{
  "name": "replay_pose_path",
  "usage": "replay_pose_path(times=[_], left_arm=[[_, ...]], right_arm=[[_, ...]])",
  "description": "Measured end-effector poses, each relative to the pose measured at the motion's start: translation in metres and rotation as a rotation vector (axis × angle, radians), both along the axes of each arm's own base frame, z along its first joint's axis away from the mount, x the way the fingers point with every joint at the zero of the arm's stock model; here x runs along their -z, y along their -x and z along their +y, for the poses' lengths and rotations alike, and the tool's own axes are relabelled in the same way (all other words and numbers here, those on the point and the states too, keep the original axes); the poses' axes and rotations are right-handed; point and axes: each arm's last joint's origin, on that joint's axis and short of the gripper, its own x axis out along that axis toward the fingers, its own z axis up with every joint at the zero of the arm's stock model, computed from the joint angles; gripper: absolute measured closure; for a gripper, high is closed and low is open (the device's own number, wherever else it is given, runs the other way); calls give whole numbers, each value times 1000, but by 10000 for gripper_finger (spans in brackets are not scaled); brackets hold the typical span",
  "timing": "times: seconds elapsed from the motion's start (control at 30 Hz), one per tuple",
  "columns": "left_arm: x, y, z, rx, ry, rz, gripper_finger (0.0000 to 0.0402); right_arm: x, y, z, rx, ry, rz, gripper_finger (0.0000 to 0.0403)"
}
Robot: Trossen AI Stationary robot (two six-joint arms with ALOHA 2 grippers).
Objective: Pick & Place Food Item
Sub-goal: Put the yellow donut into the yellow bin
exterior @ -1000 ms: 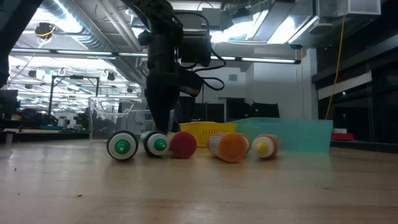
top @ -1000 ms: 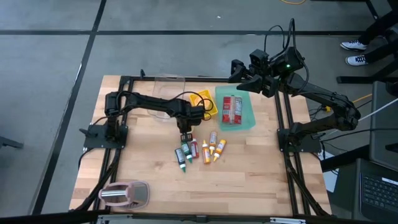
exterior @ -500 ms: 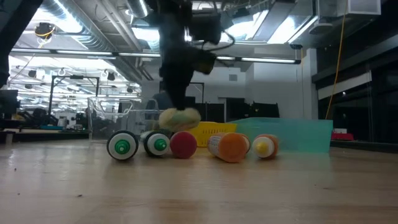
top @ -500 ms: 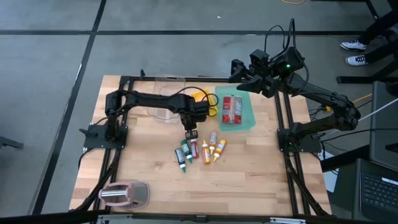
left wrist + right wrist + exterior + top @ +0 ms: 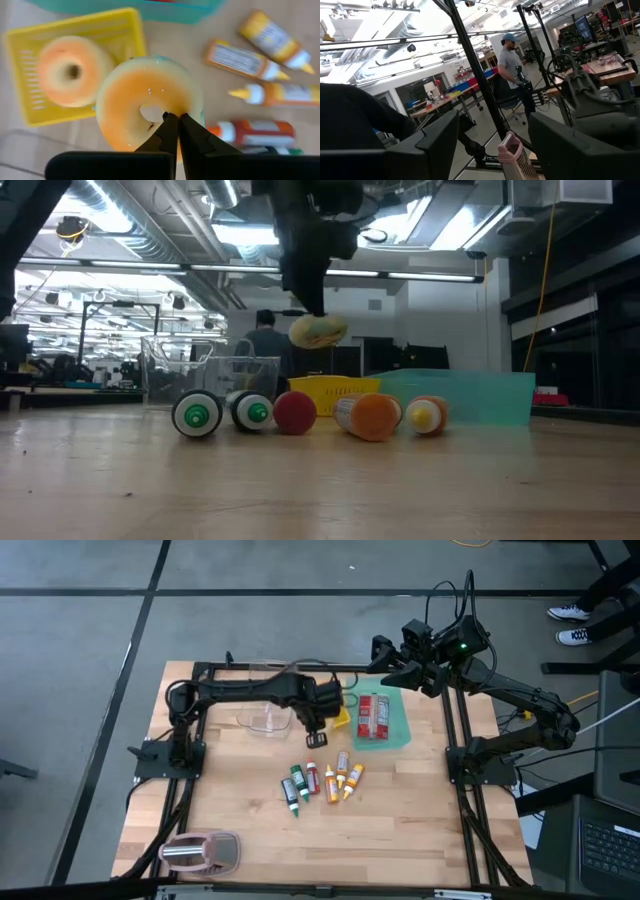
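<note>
An orange-yellow donut (image 5: 140, 112) with a teal edge hangs from my left gripper (image 5: 173, 120), which is shut on it above the table (image 5: 230, 810), beside the yellow basket (image 5: 337, 716). The low view shows the donut (image 5: 318, 332) well above the bottles. A second donut (image 5: 72, 70) lies in the yellow basket (image 5: 30, 95). My right gripper (image 5: 492, 150) stands open, raised over the table's far right corner (image 5: 385, 655), with nothing between its fingers. My left gripper grips the donut at the edge of its hole (image 5: 155, 112), on the ring's side nearest the fingers. The fingers (image 5: 165, 132) come from above, slanting down, and hide what lies between them. The donut hangs below them, tilted and clear of the table.
Several sauce bottles (image 5: 320, 783) lie in a row mid-table. A teal tray (image 5: 398, 730) with red packets sits right of the basket, a clear container (image 5: 265, 720) left of it. A pink and grey object (image 5: 200, 852) lies near left. A person (image 5: 265, 340) stands beyond the table.
My left gripper has risen from the table just beyond the bottles and gone toward the far edge and the yellow basket, staying shut. The donut has come up with it, lifted clear of the table and now well above the bottles.
</note>
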Motion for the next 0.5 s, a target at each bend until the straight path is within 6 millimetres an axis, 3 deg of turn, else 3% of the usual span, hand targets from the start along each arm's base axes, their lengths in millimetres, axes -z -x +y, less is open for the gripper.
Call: replay_pose_path(times=[0.33,0.5], left_arm=[[-4,14,76,-145,-1,-120,400],[0,13,89,-104,14,-157,400]], right_arm=[[0,0,0,9,-5,-2,166],[-1,0,0,22,-8,-8,166]])
